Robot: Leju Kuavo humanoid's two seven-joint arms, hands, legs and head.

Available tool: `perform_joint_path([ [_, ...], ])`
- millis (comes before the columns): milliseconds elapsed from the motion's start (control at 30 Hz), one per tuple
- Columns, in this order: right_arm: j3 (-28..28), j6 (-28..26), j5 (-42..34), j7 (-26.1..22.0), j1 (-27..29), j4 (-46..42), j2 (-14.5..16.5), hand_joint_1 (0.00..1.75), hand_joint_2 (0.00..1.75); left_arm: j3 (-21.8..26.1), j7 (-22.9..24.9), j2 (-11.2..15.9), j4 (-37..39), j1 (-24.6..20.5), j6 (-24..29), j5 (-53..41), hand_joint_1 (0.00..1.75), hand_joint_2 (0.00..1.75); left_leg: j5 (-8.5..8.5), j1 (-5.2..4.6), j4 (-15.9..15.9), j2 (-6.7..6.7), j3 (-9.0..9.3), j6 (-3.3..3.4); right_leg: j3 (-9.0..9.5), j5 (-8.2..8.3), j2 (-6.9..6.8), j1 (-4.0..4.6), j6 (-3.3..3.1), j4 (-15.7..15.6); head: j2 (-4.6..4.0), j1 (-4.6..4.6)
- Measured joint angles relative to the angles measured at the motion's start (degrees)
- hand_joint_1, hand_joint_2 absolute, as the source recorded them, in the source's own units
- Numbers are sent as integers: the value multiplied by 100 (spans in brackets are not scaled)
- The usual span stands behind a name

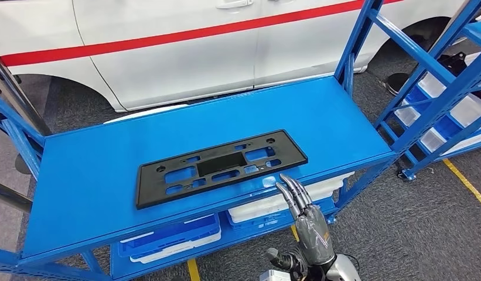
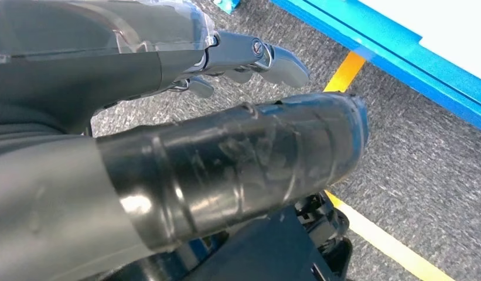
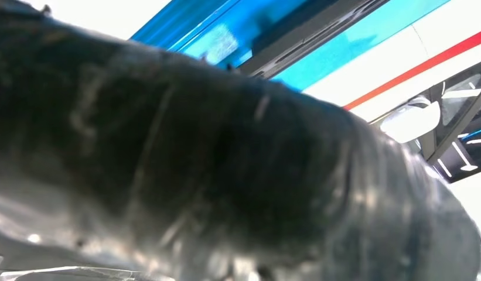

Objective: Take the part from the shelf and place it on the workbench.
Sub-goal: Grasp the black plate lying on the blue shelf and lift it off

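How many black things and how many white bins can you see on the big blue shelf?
Black part lying flat on the top of the blue shelf: 1
White bins on the level below, partly hidden: 2
Total: 3

part (image 1: 220,167): flat black rectangular plate with cut-out slots | lying flat on blue shelf (image 1: 97,175) top, long axis running 8 to 2 o'clock | near the front edge, centre
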Motion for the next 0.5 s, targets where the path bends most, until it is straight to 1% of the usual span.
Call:
perform_joint_path([
  [33, -5, -1, 0, 1, 13, 1, -1, 0, 0, 0, 3, 0, 1, 3, 0, 1, 0, 0, -1, -3, 3, -16, -2, 2, -157, -107, 5, -3, 12, 321, 0, -1],
  [67, -8, -1, 0, 2, 25, 1, -1, 0, 0, 0, 5, 1, 1, 7, 0, 1, 0, 0, -3, -6, 9, -41, -3, 2, -234, -102, 7, -7, 19, 466, 0, -1],
  [100, -9, -1, 0, 2, 32, 1, -2, 0, 0, 0, 6, 1, 1, 7, 0, 1, 0, 0, -6, -6, 19, -71, -2, -1, -211, 6, 10, -11, 19, 407, 0, -1],
  [133, -12, -2, 0, 3, 35, 1, -4, 0, 0, 0, 6, 1, 1, 6, 0, 1, 0, 0, -14, -5, 35, -109, 1, -6, -70, 209, 24, -15, 12, 110, 0, -1],
  [167, -15, -2, 0, 3, 34, 1, -8, 0, 0, 0, 6, -1, 0, 4, 0, 1, 0, 0, -27, -2, 56, -149, 0, -18, 126, 400, 72, -20, -6, -301, 0, 0],
  [200, -19, -3, 1, 3, 33, -1, -11, 0, 0, 0, 7, -1, 0, 0, 0, 1, 0, 0, -44, -10, 87, -187, -11, -37, 301, 530, 128, -17, -22, -666, 0, 0],
  [233, -22, -5, 2, 4, 34, -3, -14, 0, 0, 0, 7, -2, 0, -3, 0, 1, 0, 0, -56, -17, 111, -219, -26, -60, 425, 606, 171, -13, -41, -933, 0, -1],
  [267, -23, -7, 4, 4, 36, -4, -15, 0, 0, 0, 8, -2, 0, -3, 0, 1, 0, 0, -61, -20, 126, -244, -44, -84, 470, 604, 202, -7, -60, -1043, 0, -2],
  [300, -26, -9, 6, 5, 40, -6, -17, 0, 0, 0, 10, -1, 0, -2, 0, 1, 0, 0, -59, -25, 131, -265, -57, -110, 469, 602, 193, 4, -76, -1054, 0, -3],
  [367, -29, -12, 9, 5, 39, -8, -23, 0, 0, 0, 15, 2, 1, 3, 1, 2, 0, 0, -79, -15, 152, -281, -73, -165, 482, 625, 144, -7, -138, -1079, 0, -3],
  [400, -31, -13, 10, 5, 37, -10, -27, 0, 0, 0, 17, 4, 2, 2, 1, 2, 0, 0, -152, -14, 246, -252, -113, -199, 497, 639, 113, -18, -177, -1103, 0, -11],
  [433, -32, -14, 12, 5, 37, -13, -29, 0, 0, 0, 20, 6, 2, -2, 2, 3, 0, 0, -288, -7, 458, -207, -208, -231, 510, 650, 75, -31, -210, -1127, 0, -19],
  [467, -34, -14, 14, 5, 40, -16, -31, 0, 0, 0, 21, 8, 2, -5, 2, 3, 0, 0, -466, 4, 771, -150, -350, -261, 516, 654, 33, -34, -233, -1139, 0, -28],
  [500, -36, -14, 15, 7, 43, -19, -32, 0, 0, 1, 21, 8, 2, -6, 2, 3, 0, 0, -649, 15, 1157, -106, -531, -288, 513, 652, -5, -30, -247, -1140, 0, -34],
])
